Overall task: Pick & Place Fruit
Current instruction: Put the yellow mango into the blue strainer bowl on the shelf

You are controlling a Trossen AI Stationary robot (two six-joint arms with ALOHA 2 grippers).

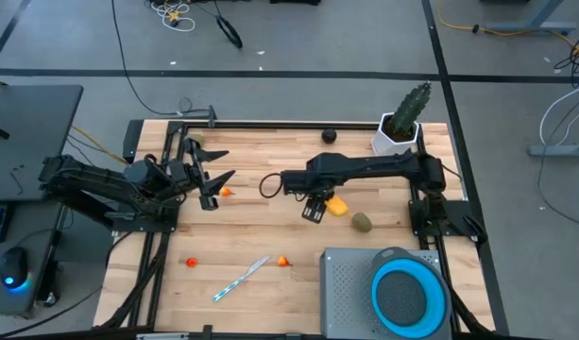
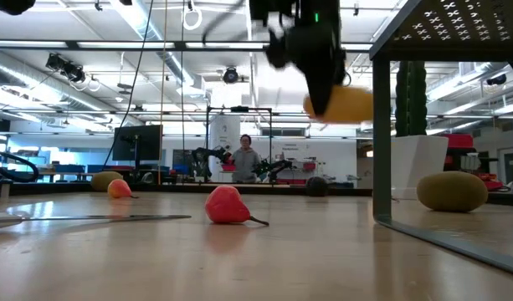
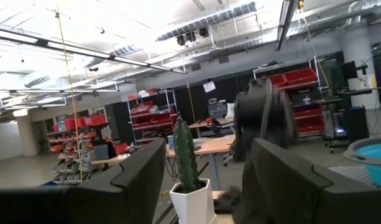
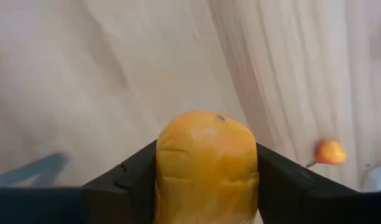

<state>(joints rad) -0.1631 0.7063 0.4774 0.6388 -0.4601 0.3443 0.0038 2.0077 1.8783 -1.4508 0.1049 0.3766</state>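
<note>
The right pincer (image 4: 206, 186) grips the yellow oblong fruit (image 4: 207, 165) between its two dark, angular fingers (image 4: 125, 180), one on each flank; the fruit's skin is smooth and waxy with a small dark dimple at its rounded tip. In the low view the fruit (image 2: 344, 104) hangs clear above the desk (image 1: 270, 236), a pale surface of glued wooden strips, near its middle. Just right of the pincer and a little nearer, the olive-brown oval fruit (image 1: 363, 222) lies on the wood, matte and egg-shaped. A black ball (image 1: 329, 135) sits at the far edge, beside a ribbed green cactus (image 1: 412, 104) in a white faceted pot (image 1: 391, 138). Toward the near edge lie two tiny orange-red fruits (image 1: 283, 260) with thin stalks, and between them a thin white-and-blue stick (image 1: 240, 280). At the near right stands a grey perforated metal box (image 1: 350, 293) carrying a round blue bowl (image 1: 408, 295). The left pincer (image 1: 213, 179) hovers at the desk's left side, its fingers spread apart and empty, another small orange-red fruit (image 1: 226, 192) just beside it.
</note>
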